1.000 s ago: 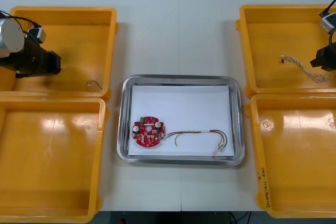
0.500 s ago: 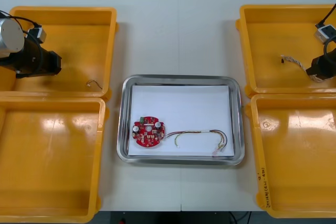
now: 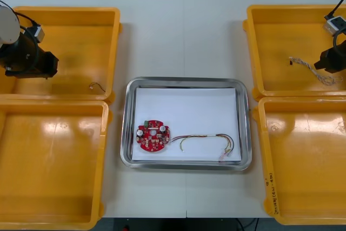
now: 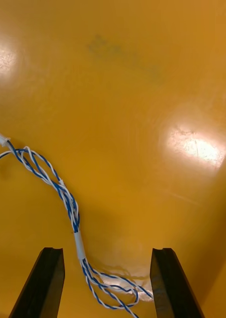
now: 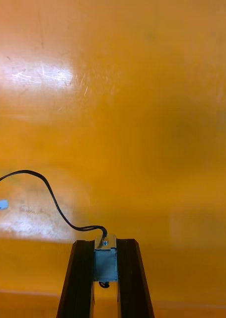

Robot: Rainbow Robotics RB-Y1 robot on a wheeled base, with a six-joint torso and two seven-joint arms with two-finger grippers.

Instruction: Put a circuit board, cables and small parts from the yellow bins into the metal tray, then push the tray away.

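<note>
Over the back-left yellow bin (image 3: 81, 31) my left gripper (image 3: 48, 64) (image 5: 106, 243) is shut on a small metal part (image 5: 106, 259) at the end of a thin black cable (image 5: 48, 191), which trails off to one side. My right gripper (image 3: 324, 63) (image 4: 107, 251) hangs open over the back-right bin (image 3: 286, 31), its fingers (image 4: 45, 283) straddling the near loops of the twisted blue and white cable (image 3: 311, 70) (image 4: 68, 203) on the bin floor. The metal tray (image 3: 186, 81), white inside, holds a round red circuit board (image 3: 153, 136) and a red and yellow cable (image 3: 208, 140).
A short bit of thin wire (image 3: 97, 86) lies near the front right corner of the back-left bin. The front-left bin (image 3: 54, 160) and front-right bin (image 3: 303, 160) flank the tray. Bare table stretches beyond the tray's far rim.
My left arm has drawn back toward the table's left edge. My right gripper shifted a little over the twisted cable and came back; the cable has not moved.
</note>
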